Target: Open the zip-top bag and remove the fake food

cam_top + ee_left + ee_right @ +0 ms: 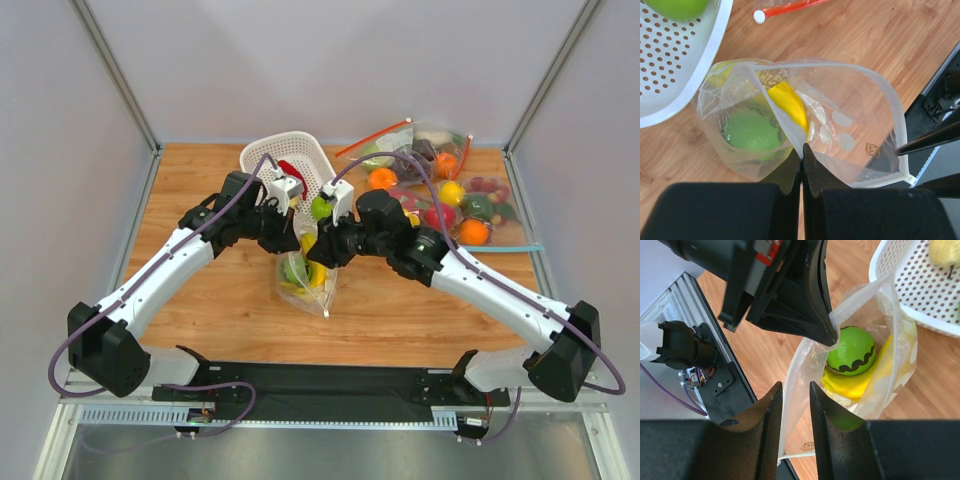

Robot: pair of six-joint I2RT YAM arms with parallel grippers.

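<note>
The left gripper (801, 149) pinches the zip-top bag (850, 115) rim tight; the right gripper (795, 387) jaws stand narrow around the other rim. The bag, with fake food (790, 105), lies at 6 o'clock of the basket (252, 158).

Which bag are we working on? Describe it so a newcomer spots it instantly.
On the wooden table, find the white perforated plastic basket at the far middle. Directly on its near side is the clear plastic zip-top bag holding a yellow banana and green toy watermelon. Unlike the clear bags piled far right, it has white polka dots and no red or blue zip strip.
</note>
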